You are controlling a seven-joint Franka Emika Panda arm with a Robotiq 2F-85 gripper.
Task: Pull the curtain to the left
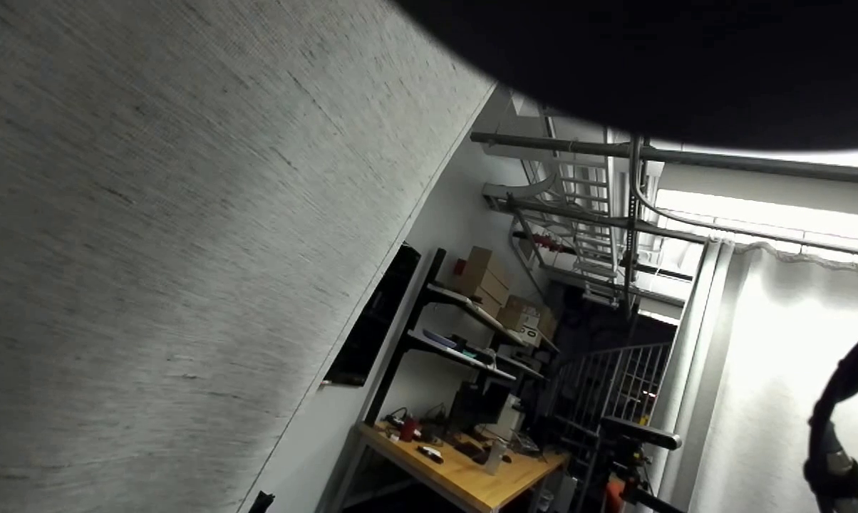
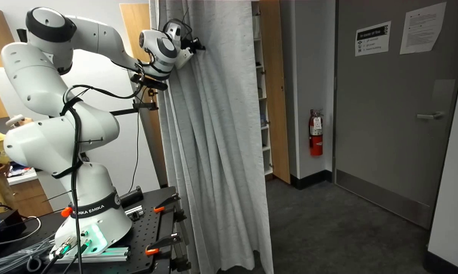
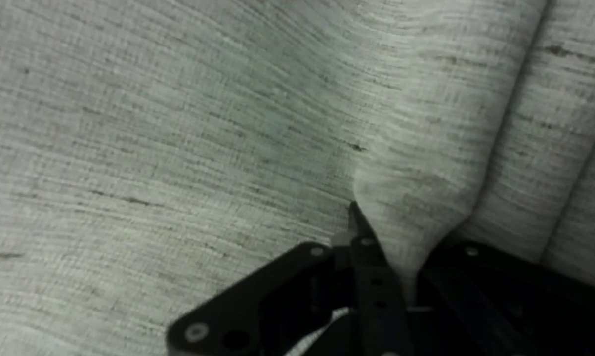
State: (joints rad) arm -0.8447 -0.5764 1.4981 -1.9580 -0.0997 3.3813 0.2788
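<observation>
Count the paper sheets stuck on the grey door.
2, in an exterior view: a sheet with a black band, and a printed sheet to its right. The grey door is cut off at the top, so more could be hidden.

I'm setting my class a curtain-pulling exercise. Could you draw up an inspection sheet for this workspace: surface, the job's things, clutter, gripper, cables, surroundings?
Surface: black perforated board under the robot arm.
Job's things: light-grey curtain, hanging in long folds.
Clutter: two orange-tipped clamps at the board's edge; whether they touch the curtain, cannot tell.
Gripper: closed on a fold of the curtain in the wrist view.
Cables: black cables strapped along the arm; grey cable bundle beside its base.
Surroundings: grey door, red fire extinguisher; in an exterior view, a wooden-topped desk with assorted items.
</observation>
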